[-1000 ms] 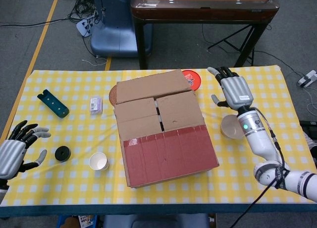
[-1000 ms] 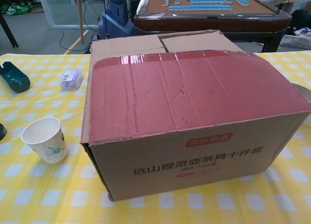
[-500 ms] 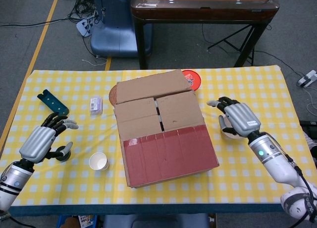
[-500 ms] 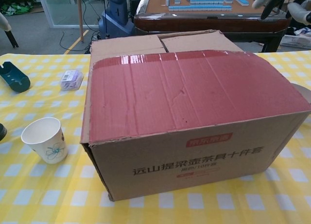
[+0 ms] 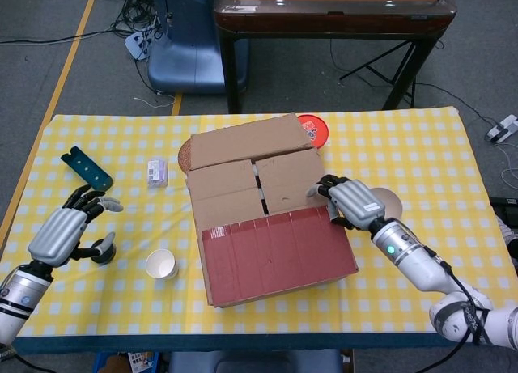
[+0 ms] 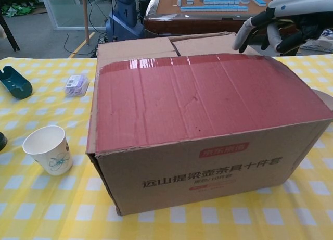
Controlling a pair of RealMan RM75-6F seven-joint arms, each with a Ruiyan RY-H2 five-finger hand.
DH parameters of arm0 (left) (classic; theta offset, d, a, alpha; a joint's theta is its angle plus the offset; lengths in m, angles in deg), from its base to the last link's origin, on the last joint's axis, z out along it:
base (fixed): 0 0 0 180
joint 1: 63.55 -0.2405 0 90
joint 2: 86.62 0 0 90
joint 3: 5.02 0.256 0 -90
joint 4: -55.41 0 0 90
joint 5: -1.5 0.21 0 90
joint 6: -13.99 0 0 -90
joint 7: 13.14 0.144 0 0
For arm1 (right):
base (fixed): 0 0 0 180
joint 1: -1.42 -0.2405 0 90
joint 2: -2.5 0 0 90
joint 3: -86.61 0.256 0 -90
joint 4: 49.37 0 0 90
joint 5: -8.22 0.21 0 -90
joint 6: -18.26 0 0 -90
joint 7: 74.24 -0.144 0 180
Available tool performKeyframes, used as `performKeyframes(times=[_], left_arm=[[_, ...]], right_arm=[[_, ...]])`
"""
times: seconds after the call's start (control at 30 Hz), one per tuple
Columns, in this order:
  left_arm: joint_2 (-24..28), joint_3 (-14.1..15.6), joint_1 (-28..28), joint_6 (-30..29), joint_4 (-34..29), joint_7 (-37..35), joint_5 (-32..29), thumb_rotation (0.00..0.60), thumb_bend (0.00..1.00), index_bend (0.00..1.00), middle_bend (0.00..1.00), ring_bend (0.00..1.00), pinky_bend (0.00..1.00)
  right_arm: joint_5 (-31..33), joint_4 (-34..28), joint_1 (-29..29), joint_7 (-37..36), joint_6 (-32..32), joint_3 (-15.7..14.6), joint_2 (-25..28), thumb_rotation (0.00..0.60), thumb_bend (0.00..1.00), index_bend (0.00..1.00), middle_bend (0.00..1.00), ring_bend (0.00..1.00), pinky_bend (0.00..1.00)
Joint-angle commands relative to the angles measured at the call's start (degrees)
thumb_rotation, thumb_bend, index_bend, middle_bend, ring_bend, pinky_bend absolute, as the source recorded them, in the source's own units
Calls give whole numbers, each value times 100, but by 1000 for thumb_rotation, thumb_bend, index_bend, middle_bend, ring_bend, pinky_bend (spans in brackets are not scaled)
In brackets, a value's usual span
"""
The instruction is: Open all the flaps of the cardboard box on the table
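A cardboard box [image 5: 263, 207] [image 6: 203, 120] stands mid-table, its top flaps lying flat, the near one covered in red tape [image 5: 275, 247]. My right hand [image 5: 350, 201] [image 6: 281, 21] hovers at the box's right top edge, fingers partly curled and reaching over the brown flap, holding nothing. Whether it touches the cardboard I cannot tell. My left hand [image 5: 66, 229] floats over the table's left side, fingers loosely apart and empty, right by a small black disc [image 5: 103, 250].
A white paper cup [image 5: 161, 264] [image 6: 48, 149] stands left of the box. A teal bracket [image 5: 86, 168], a small packet [image 5: 157, 171], a red lid [image 5: 312, 129] behind the box and a brown bowl [image 5: 388, 201] to its right lie about.
My right hand has swung left from beside the brown bowl to the box's right top edge. The left hand has drifted slightly toward the table's middle.
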Motion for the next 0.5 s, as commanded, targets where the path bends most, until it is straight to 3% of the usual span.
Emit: performKeyframes(times=[0.03,0.5], left_arm=[[4,9,-11,-25,15,-17,-15,543,437,358,259,142,0],[-8,74,-67,-134,178,-27,-64,540,438,365,259,142,0]], right_arm=[[82,12,-102,128,-63,-4,-64,600,959,289,271,141,231],[2,-284,-38,112,101,-74,116,600,967,383,271,140,231]])
